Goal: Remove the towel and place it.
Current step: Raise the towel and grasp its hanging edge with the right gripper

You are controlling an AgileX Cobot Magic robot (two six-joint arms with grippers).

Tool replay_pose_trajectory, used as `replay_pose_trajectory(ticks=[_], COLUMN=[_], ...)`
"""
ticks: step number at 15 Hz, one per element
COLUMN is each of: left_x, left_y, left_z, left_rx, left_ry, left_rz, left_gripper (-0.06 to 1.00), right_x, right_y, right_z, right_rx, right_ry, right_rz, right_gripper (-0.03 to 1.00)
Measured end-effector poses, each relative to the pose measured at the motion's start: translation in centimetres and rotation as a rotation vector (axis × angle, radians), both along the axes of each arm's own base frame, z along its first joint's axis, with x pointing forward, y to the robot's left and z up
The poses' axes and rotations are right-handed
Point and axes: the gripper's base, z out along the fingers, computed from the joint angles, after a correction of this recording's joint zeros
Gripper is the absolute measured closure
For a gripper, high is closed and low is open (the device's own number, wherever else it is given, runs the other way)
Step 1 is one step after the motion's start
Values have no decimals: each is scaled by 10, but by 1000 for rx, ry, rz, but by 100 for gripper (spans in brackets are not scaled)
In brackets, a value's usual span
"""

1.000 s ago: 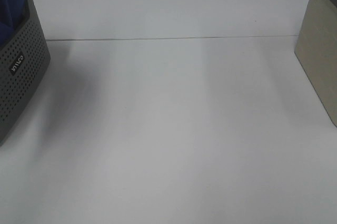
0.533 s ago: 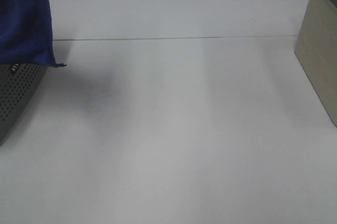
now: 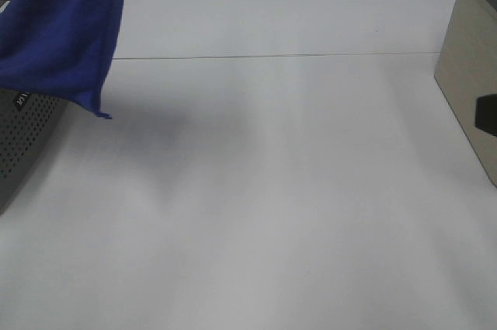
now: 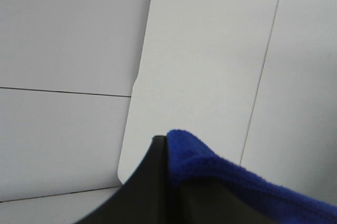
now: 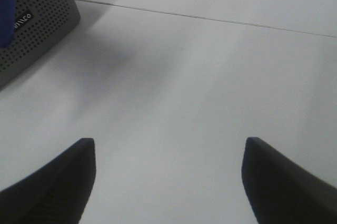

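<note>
The towel [image 3: 66, 31] is plush blue cloth with a fuzzy, matt nap; the basket [image 3: 23, 136] looks like matt grey perforated plastic; the table [image 3: 272, 206] is white, smooth, faintly sheened; the box [image 3: 466, 66] is matt beige; the right gripper [image 5: 168, 150] is matt black.

My L gripper [image 4: 167, 147] holds the towel [image 3: 66, 31] up at far left, in front of the basket [image 3: 27, 124]'s top. Its low corner is just past the basket's right side, above the table [image 3: 272, 190]. Basket sits at table's left edge, box [image 3: 466, 89] at right edge, well apart. My R gripper [image 5: 168, 153] is over the table, w/ the basket off to its left.
</note>
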Motion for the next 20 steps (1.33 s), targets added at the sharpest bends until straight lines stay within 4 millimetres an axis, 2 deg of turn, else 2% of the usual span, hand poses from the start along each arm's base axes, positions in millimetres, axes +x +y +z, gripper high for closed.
replay_pose_trajectory(ticks=[2,4,5,9,13,16,20], left_x=[5,9,13,11,9,10,9], left_y=[-17,-25,-32,-44,-58,-64,-70], left_z=[2,0,-7,-9,-11,-5,3], left_rx=[-42,-55,-76,-123,-161,-259,-375], left_ry=[-9,-4,24,35,18,-23,-64], left_rz=[-12,-17,-26,-67,-112,-137,-178], left_gripper=[94,94,94,94,94,94,94], right_x=[23,40,62,95,139,160,175], right_y=[7,14,21,36,44,48,52], right_z=[-5,-8,-15,-27,-32,-40,-48], right_rx=[32,78,119,177,228,271,316], right_ry=[0,-14,-60,-150,-114,-83,-56], right_rz=[66,115,187,358,429,467,496], right_gripper=[21,21,21,21,21,21,21])
